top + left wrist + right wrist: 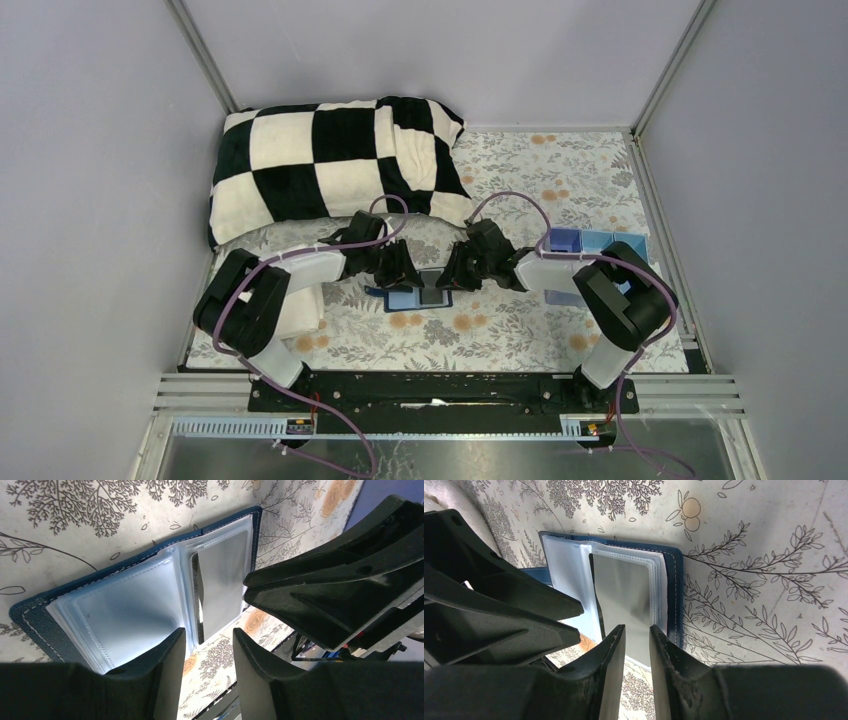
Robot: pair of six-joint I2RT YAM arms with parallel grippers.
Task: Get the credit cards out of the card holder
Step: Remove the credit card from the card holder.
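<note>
The card holder (135,605) lies open and flat on the counter (500,338), which has a flowery cloth on it. It sits near the middle, right between the two arms. Inside are clear pockets. A gray card (624,592) sits in a pocket on the right page. The left pockets look empty, but I cannot be sure.

The left jaws are open, and you can see the cloth through the gap. They hang by the edge of the left page and hold nothing. The right jaws are open only a little. They point at one end of the gray card. They are not pinching it, and I cannot tell if they touch it.

I think this is the start of getting the first card out. I see no card lying loose on the cloth. Next, one arm likely has to press the holder down. The other then has to pinch the card's edge and slide it out of its pocket.
</note>
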